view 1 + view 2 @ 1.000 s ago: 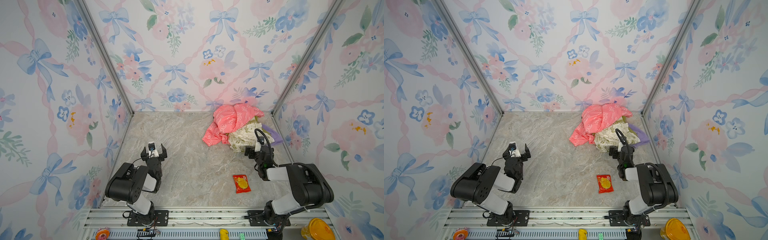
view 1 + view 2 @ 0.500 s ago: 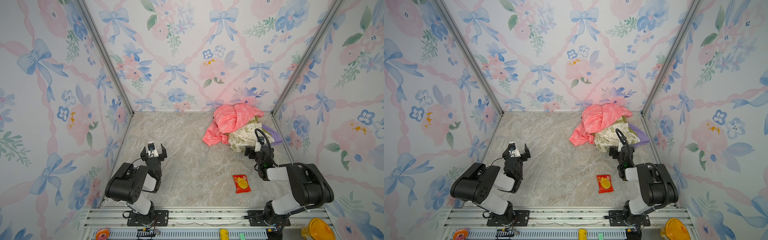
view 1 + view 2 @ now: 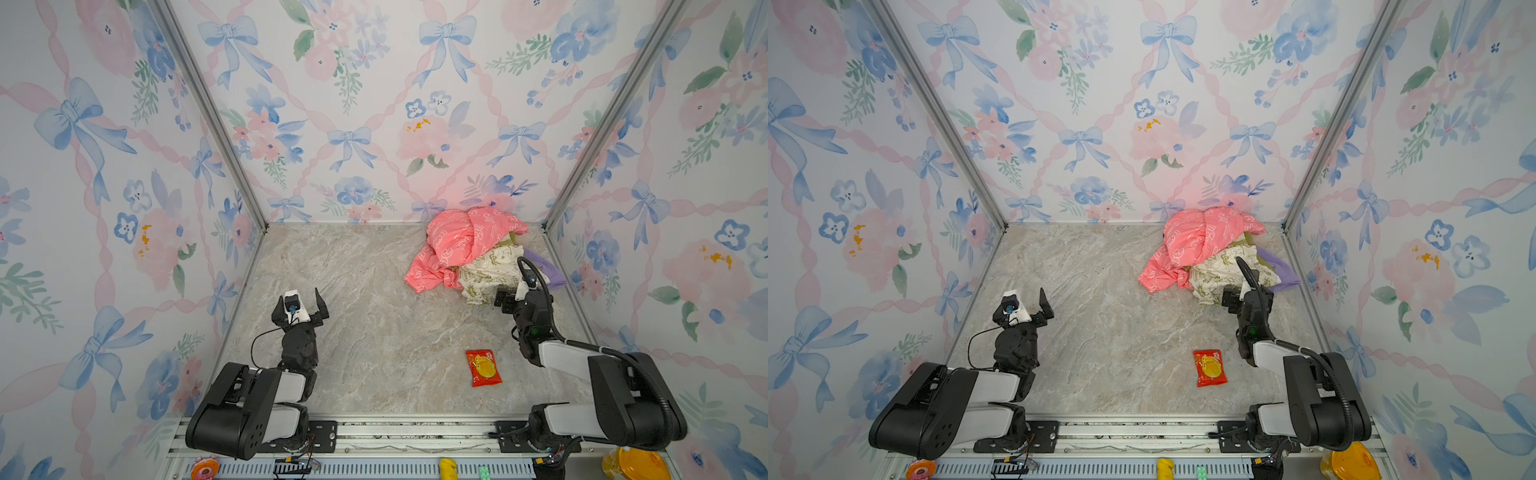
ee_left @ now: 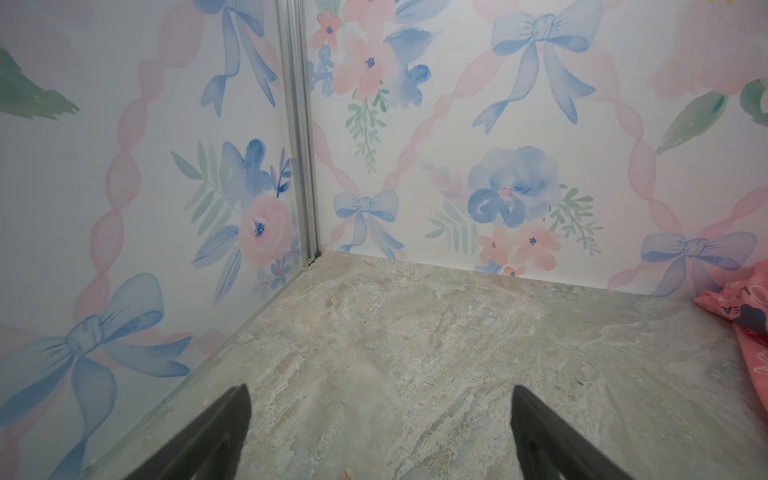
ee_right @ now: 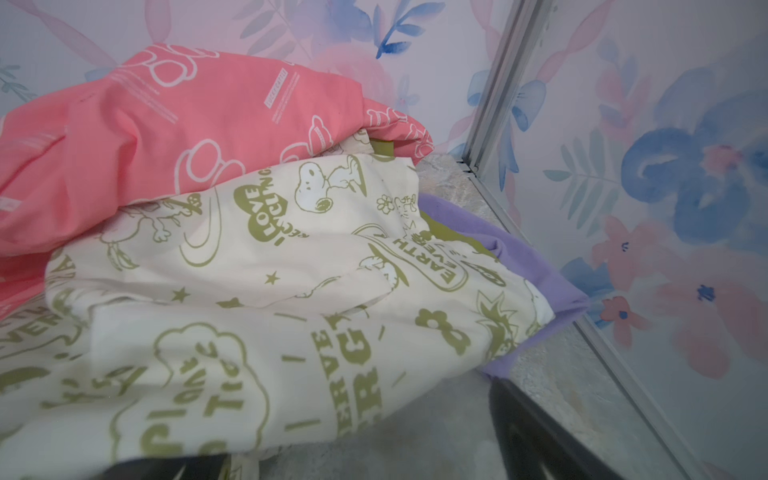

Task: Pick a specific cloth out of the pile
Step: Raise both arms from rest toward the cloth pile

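There was the cloth (image 5: 540, 278): plain lavender, no print, soft and matte, poking out at the four o'clock edge of the pile (image 3: 473, 257), close to the right wall. The pile itself sat at one o'clock on the marble-look tabletop (image 3: 353, 299). In both top views only a purple sliver showed, partly behind the right arm's cable. The right wrist view caught it up close, a smooth edge tucked under the cream cloth (image 5: 257, 316) with its olive cartoon print and lettering, and the coral-pink cloth (image 5: 174, 137) crumpled on top. The right jaws stood wide apart at the cream hem, holding nothing; whether they touched it, I couldn't tell. The left jaws, at nine o'clock, gaped wide over bare tabletop, empty. Only the top views showed a glossy red snack packet (image 3: 483, 368), flat at five o'clock.
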You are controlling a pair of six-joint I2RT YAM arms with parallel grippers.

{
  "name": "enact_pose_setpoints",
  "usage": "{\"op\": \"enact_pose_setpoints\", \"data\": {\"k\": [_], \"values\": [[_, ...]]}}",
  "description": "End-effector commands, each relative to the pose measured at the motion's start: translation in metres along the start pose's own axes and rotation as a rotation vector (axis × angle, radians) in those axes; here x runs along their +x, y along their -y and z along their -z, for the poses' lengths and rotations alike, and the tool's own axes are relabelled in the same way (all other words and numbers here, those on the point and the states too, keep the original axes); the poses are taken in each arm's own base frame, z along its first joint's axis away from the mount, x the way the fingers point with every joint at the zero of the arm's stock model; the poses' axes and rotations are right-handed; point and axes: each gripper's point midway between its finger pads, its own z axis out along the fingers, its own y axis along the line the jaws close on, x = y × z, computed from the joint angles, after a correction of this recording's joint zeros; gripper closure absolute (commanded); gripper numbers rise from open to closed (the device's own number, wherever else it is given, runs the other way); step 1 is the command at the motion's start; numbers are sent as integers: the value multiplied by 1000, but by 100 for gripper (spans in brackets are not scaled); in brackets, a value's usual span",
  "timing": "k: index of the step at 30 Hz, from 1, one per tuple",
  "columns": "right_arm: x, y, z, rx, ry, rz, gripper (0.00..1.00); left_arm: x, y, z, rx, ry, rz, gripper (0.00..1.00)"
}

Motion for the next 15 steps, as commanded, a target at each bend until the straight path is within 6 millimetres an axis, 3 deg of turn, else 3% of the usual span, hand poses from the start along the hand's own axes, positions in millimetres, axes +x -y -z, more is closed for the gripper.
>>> {"op": "enact_pose_setpoints", "data": {"k": [1, 4, 9, 15], "values": [[-1, 5, 7, 36, -65, -44, 3, -5, 3, 5, 24, 17, 18, 2], [-8, 4, 23, 22, -100, -73, 3, -8, 3, 8, 36, 24, 27, 2], [-43, 18, 61, 21, -43, -187, 3, -20, 10, 13, 84, 51, 72, 2], [-73, 28, 86, -7, -43, -243, 3, -50, 40, 18, 228, 104, 72, 2]]}}
